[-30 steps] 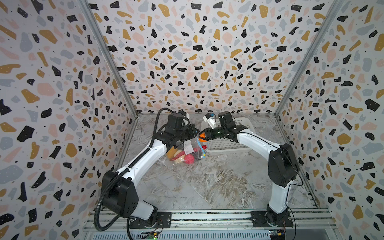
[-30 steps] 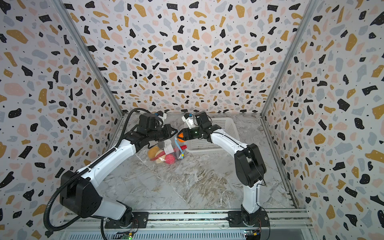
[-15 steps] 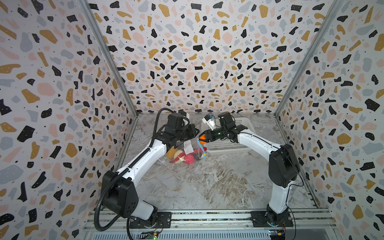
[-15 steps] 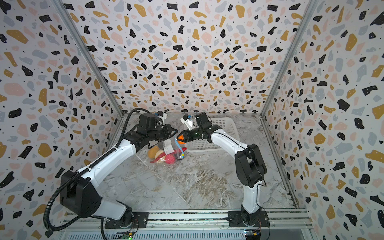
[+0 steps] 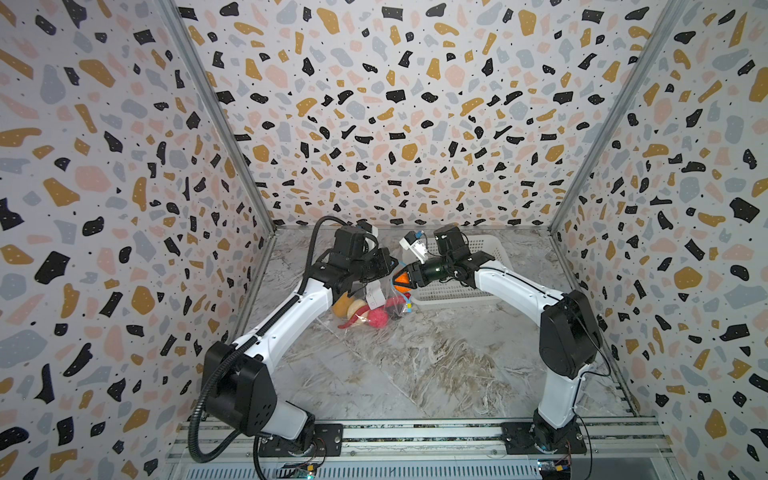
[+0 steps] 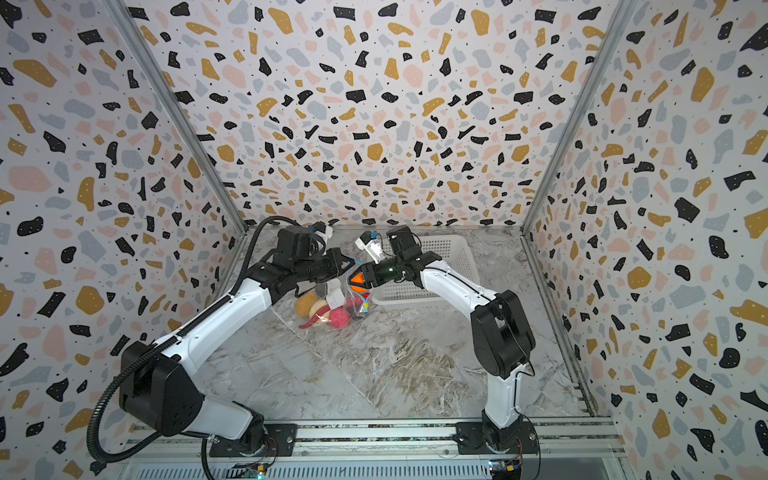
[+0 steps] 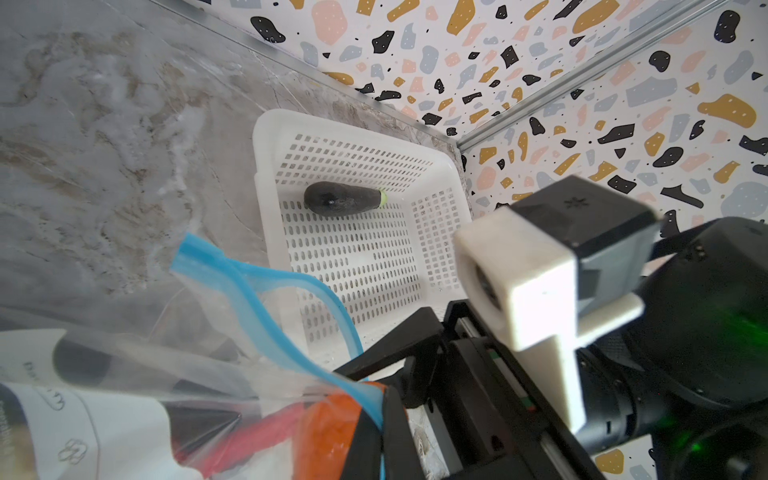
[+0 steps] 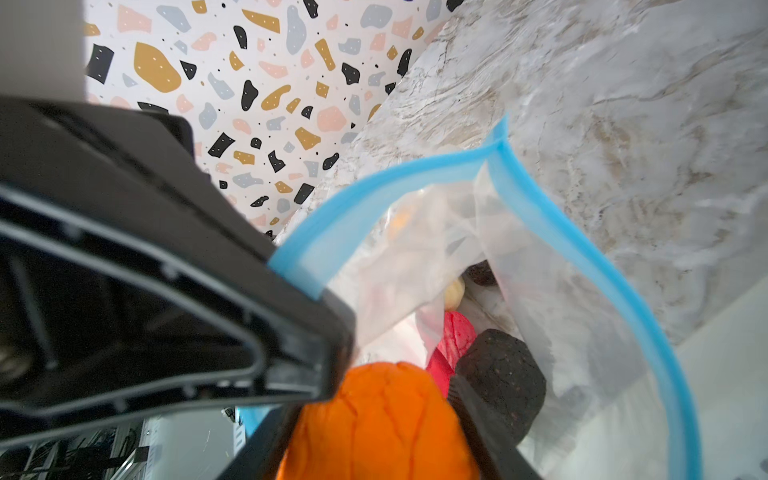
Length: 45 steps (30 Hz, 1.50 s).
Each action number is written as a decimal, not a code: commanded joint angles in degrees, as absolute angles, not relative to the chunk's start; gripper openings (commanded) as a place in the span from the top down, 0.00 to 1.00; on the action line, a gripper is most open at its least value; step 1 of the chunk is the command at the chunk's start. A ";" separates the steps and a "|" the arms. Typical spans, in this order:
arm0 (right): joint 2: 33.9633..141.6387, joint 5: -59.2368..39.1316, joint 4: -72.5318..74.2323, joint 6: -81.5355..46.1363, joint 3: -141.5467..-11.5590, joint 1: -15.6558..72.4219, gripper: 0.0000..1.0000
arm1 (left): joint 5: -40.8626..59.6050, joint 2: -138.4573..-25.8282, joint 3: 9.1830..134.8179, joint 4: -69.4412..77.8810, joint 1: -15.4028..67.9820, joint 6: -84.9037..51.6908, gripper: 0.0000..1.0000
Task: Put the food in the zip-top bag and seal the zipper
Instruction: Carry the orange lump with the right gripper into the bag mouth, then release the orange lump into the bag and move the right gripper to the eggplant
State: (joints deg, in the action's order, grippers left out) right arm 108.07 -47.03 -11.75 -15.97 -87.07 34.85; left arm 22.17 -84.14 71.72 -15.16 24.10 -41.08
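I'm looking into a booth of terrazzo-print wall panels [image 5: 395, 124], white speckled with black, ochre, pink and grey, joined by grey metal corner posts. The marble-patterned table [image 5: 415, 374] fills the floor, with an aluminium rail [image 5: 415, 434] along its near edge carrying both arm bases.

A white perforated plastic basket [image 5: 496, 241] sits by the table's far edge, right of the middle. A dark purple eggplant-shaped piece [image 7: 343, 198] lies in it.

The large clear crinkly zip-top bag [image 6: 332, 307] is just beside the basket's near left corner, its body on the table and its mouth lifted. My left gripper [image 5: 388, 269] is pinched tight on the light-blue zipper strip [image 8: 548, 216], holding the mouth agape. My right gripper [image 6: 356, 281] is about half spread, clamping an orange ribbed ball [image 8: 382, 415] at the mouth. From here it seems level with the strip, but I can't be sure it has crossed it.

Inside the bag I see a yellow-orange ball [image 5: 341, 303], a cream ball [image 5: 356, 308], a pink-red ball [image 5: 377, 319], a red chili [image 5: 351, 323] and a dark lumpy piece [image 8: 498, 374].
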 commanded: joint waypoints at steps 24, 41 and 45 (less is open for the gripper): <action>105.14 -37.33 -17.22 -13.77 -91.56 33.96 0.20 | 23.47 -81.59 71.47 -12.58 23.97 -40.52 1.00; 82.78 -23.08 1.07 9.99 -63.61 23.54 0.26 | 23.06 -83.72 71.32 -12.47 23.78 -39.68 1.00; 86.15 -23.14 2.56 16.22 -63.19 20.91 0.26 | 23.12 -84.28 71.97 -13.09 23.66 -39.29 1.00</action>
State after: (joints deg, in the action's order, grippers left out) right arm 84.99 -24.77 -1.23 8.38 -63.24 22.72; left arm 23.05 -83.88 71.48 -14.87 24.08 -40.69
